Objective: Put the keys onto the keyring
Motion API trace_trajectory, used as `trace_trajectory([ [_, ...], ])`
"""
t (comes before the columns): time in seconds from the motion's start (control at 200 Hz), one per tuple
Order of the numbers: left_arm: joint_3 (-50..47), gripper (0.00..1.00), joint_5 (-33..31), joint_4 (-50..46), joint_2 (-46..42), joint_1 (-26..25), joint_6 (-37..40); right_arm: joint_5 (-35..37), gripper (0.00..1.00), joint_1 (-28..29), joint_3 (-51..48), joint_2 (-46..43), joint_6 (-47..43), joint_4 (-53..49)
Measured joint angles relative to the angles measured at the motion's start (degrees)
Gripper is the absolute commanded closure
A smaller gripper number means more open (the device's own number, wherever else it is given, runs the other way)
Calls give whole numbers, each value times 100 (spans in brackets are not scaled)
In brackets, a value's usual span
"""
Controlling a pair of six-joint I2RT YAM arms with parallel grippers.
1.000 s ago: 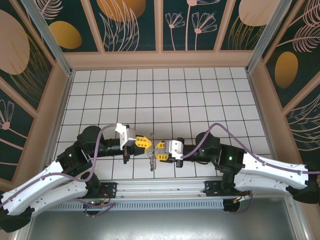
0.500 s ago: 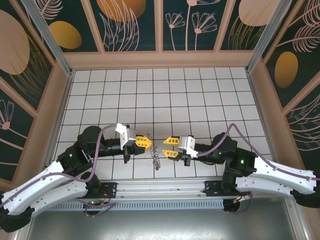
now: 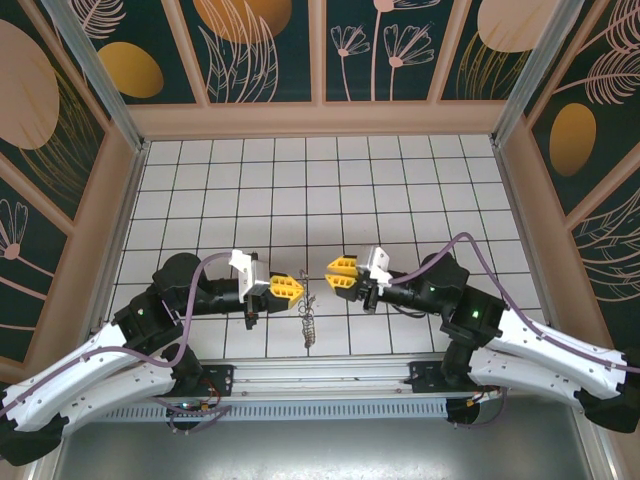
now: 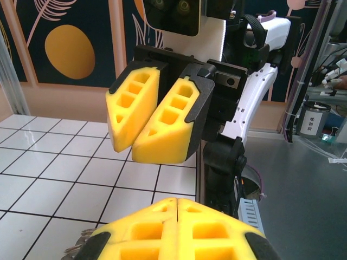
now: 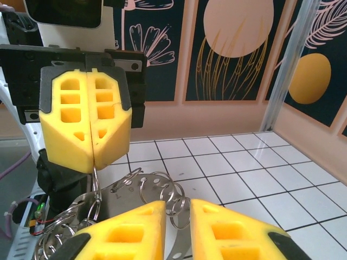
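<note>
From above, I saw my left arm (image 3: 110,360) reaching in from the lower left corner over the white-tiled bench (image 3: 400,190). Its yellow-padded left pincer (image 3: 295,289) was shut tight, pads pressed flat together with no gap, near the front edge of the bench at about the middle. Seen head-on from the right wrist, that left pincer (image 5: 93,146) pinched a thin wire loop at its tips.

From that loop hung the keyring (image 3: 307,318), a loose silvery bunch dangling just right of the left pincer and down toward the tiles. The right wrist view showed the keyring (image 5: 162,189) as several overlapping metal rings with a flat metal piece among them. I could not tell the keys apart from the tangle.

Just to the right, clear of the keyring, the right pincer (image 3: 335,272) faced the left one, tip to tip with a small space between. Its pads stood narrowly apart and held nothing. The right arm (image 3: 530,345) ran off to the lower right corner.
</note>
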Motion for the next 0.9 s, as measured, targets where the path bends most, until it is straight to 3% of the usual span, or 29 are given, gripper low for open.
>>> trace_trajectory([
  [0.33, 0, 100, 87, 48, 0, 0, 0, -730, 87, -39, 0, 372, 2, -4],
  [0.901, 0, 100, 87, 85, -9, 0, 0, -1384, 87, -39, 0, 415, 0, 7],
])
